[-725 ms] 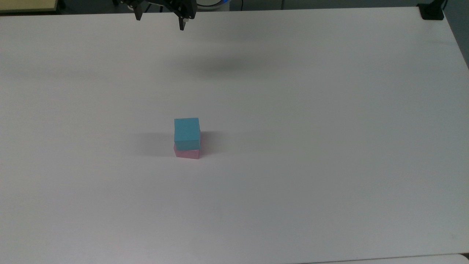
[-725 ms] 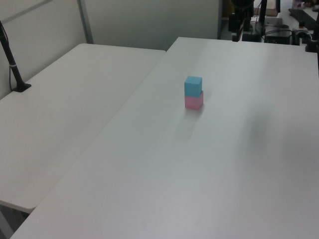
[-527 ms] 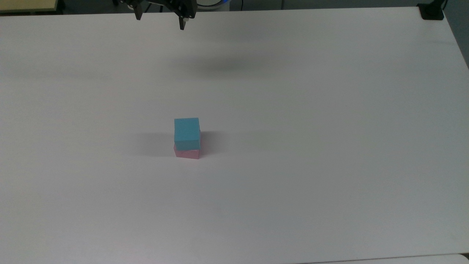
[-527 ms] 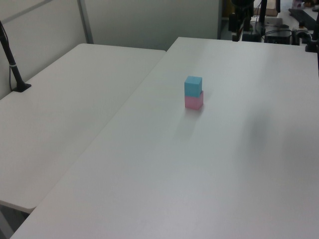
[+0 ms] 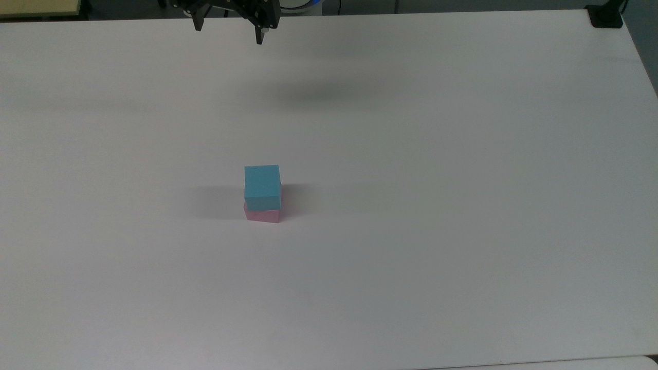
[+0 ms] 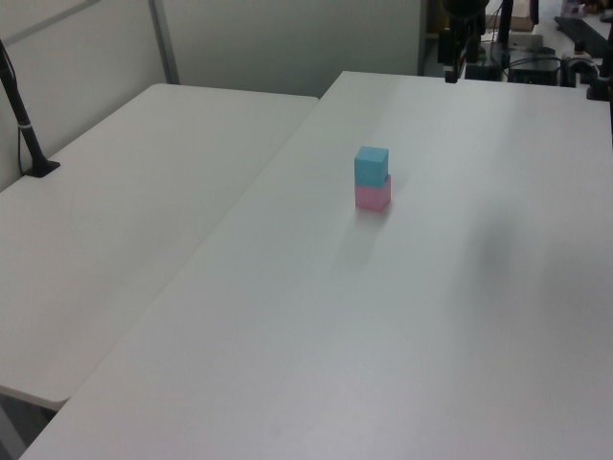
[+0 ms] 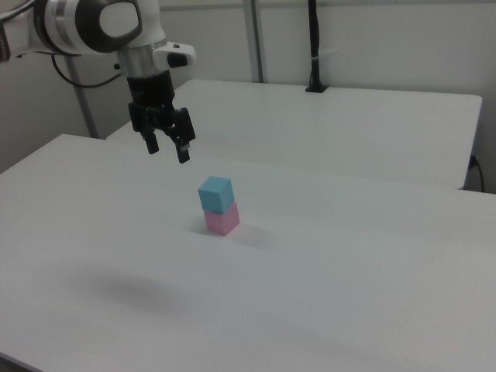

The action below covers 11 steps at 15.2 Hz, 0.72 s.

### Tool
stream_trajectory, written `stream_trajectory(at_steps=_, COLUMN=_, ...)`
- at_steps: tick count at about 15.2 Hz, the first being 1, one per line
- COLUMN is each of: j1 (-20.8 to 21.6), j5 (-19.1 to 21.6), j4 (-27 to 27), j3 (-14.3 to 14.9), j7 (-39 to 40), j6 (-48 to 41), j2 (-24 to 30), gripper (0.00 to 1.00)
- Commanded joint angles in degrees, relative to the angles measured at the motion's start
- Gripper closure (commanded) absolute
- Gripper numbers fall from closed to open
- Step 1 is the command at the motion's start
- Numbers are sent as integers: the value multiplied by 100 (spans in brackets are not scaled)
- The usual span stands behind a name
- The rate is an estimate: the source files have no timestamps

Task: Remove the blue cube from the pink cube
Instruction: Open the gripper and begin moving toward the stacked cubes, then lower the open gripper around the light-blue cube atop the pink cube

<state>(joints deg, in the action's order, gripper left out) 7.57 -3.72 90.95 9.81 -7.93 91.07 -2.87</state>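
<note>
Claw [image 7: 168, 152] hung wide open and empty, well short of the stack. Blue cube [image 7: 215, 193] sat squarely on pink [image 7: 222, 219], below it. Probably light foam, so pinch its two side faces gently.

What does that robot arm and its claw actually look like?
The arm is made of rounded, glossy white segments with dark grey joints. At its end is a black gripper with two slim black fingers. A dark cable runs behind it.
</note>
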Motion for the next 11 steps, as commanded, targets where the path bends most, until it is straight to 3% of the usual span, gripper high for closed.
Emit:
stream_trajectory(at_steps=1, j1=43, j5=-5, j4=63, j3=-32, j7=63, j6=95, j2=-125, gripper=0)
stream_trajectory(at_steps=5, j1=236, j5=21, j4=28, j3=-41, j7=72, j6=156, j2=-169, gripper=0)
stream_trajectory(at_steps=11, j1=61, j5=240, j4=-841, j3=-23, j7=177, j6=174, j2=-933, gripper=0)
